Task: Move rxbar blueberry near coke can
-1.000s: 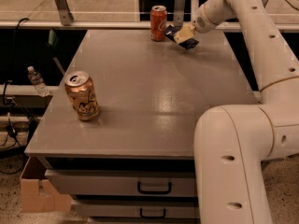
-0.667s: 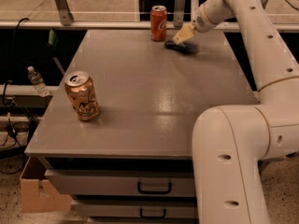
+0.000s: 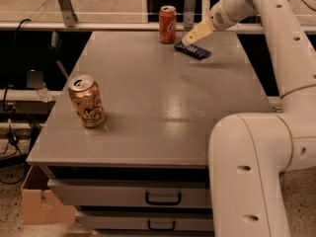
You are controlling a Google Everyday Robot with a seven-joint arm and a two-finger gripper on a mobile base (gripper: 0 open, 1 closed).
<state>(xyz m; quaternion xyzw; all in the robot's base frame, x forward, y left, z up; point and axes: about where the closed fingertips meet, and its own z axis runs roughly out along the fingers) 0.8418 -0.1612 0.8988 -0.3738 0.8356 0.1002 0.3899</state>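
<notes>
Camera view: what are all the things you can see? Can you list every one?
table: one, grey, middle of the view
red can: one, red-orange with a silver top, standing at the table's far edge
snack bar: one, dark blue, lying flat just right of the red can
gold can: one, tan-gold, standing at the table's near left
drawers: two, grey with dark handles, under the table top
cardboard box: one, brown, on the floor at the bottom left
arm: one, white, right side
gripper: one, cream, at the snack bar's end nearest the red can
</notes>
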